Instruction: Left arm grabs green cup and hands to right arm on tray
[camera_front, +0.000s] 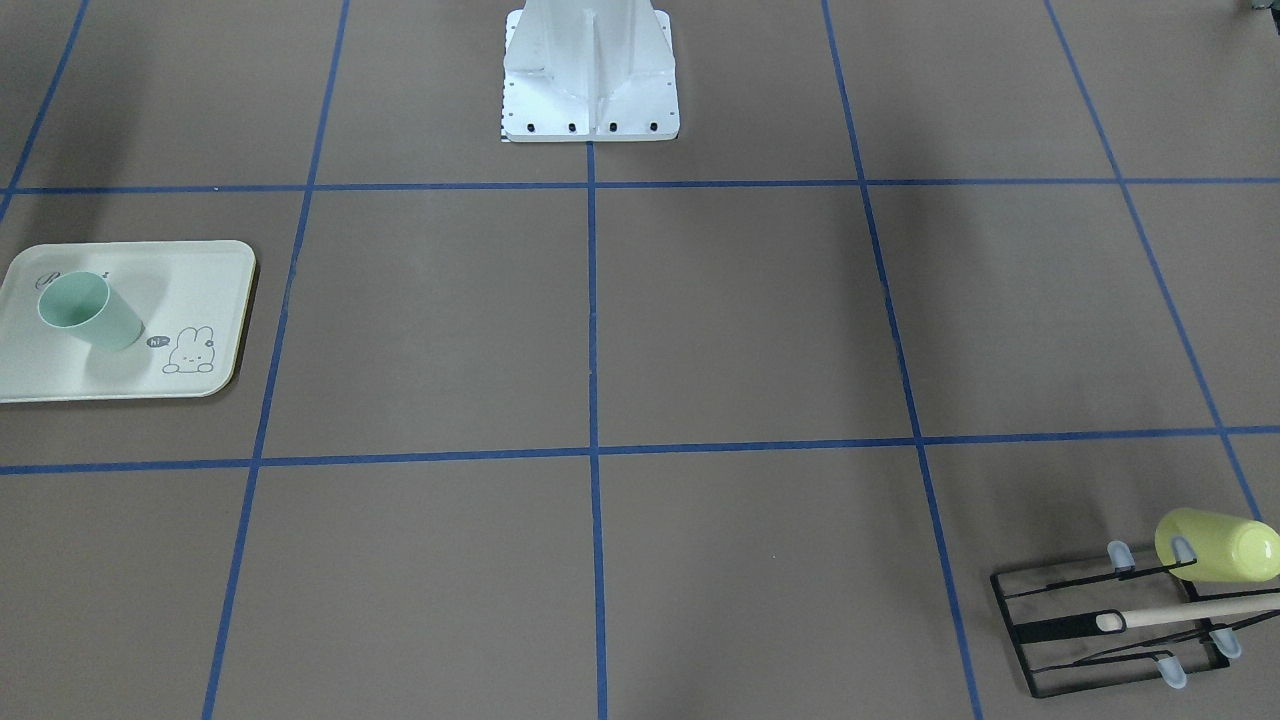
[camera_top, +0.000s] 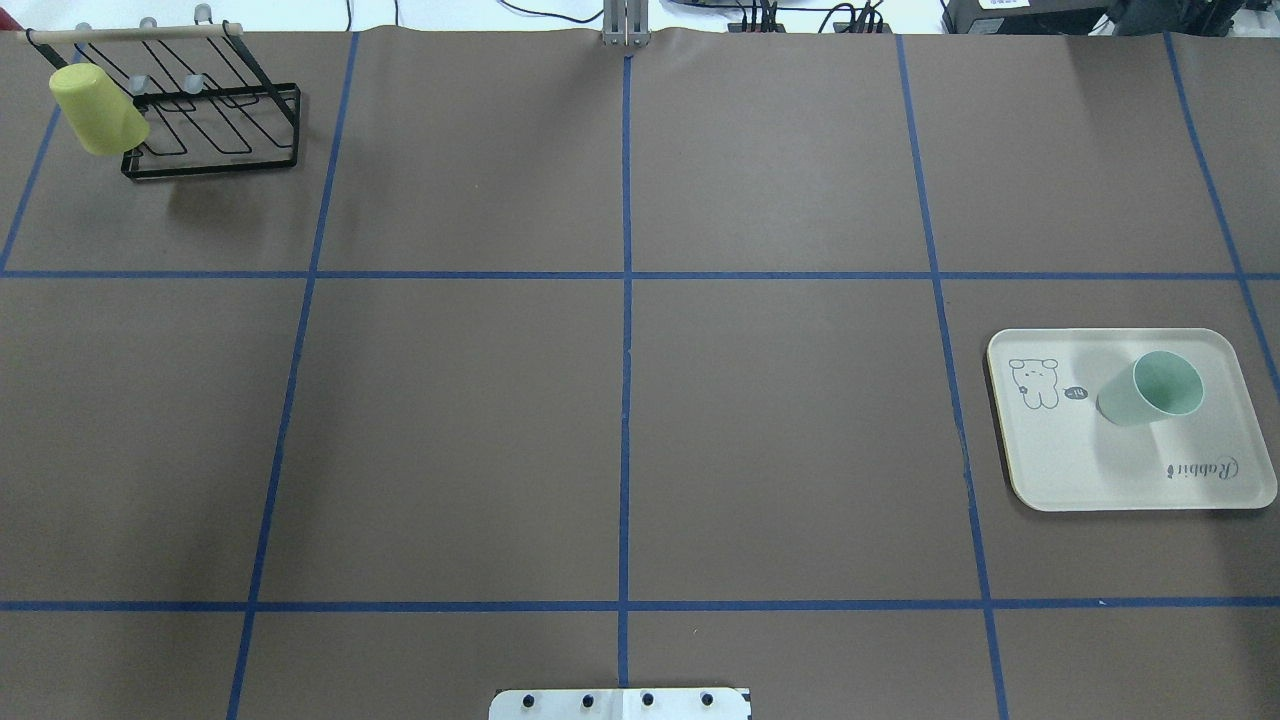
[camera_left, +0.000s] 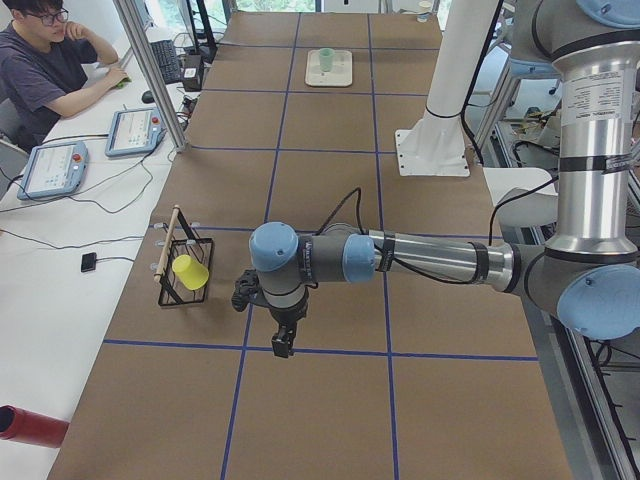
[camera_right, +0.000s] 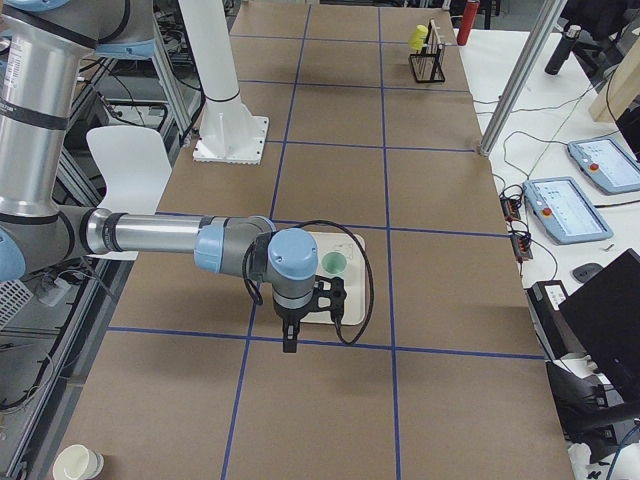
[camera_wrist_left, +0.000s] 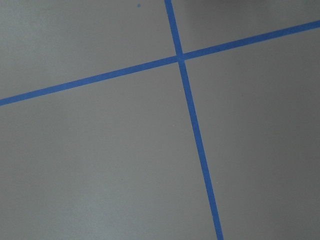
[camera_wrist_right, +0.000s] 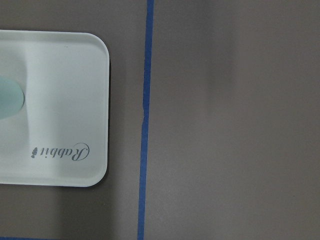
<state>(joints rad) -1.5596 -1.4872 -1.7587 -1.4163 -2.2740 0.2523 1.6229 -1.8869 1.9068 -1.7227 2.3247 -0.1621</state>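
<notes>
Overhead exterior view first, and here's what you've got: the green cup (camera_top: 1150, 388) stands upright, mouth up, on the tray (camera_top: 1100, 480), just beside the little rabbit drawing and apart from the "Rabbit" script. Nothing is touching it. Neither arm shows in this view, so look to the side cameras. From the exterior right view, the right arm (camera_right: 160, 232) reaches out well above the table, and the right gripper (camera_right: 290, 345) hangs pointing down at the tray's edge, near the cup but clear of it. You can't tell from that angle whether its fingers are spread or closed. The right wrist view looks straight down on the corner of the tray with the script, with a sliver of the cup at the picture's edge and a blue tape line (camera_wrist_right: 145, 150) running just beside the tray. Now the exterior left view: the left arm (camera_left: 430, 262) stretches out well apart from the tray, which sits at the far end of the table. The left gripper (camera_left: 284, 350) points down over bare brown surface, and again its opening can't be judged. Its wrist camera shows only table and two crossing tape lines. Also well apart from the tray, a black wire rack (camera_top: 215, 150) carries a yellow-green cup (camera_top: 97, 110), tilted on one of its prongs.
</notes>
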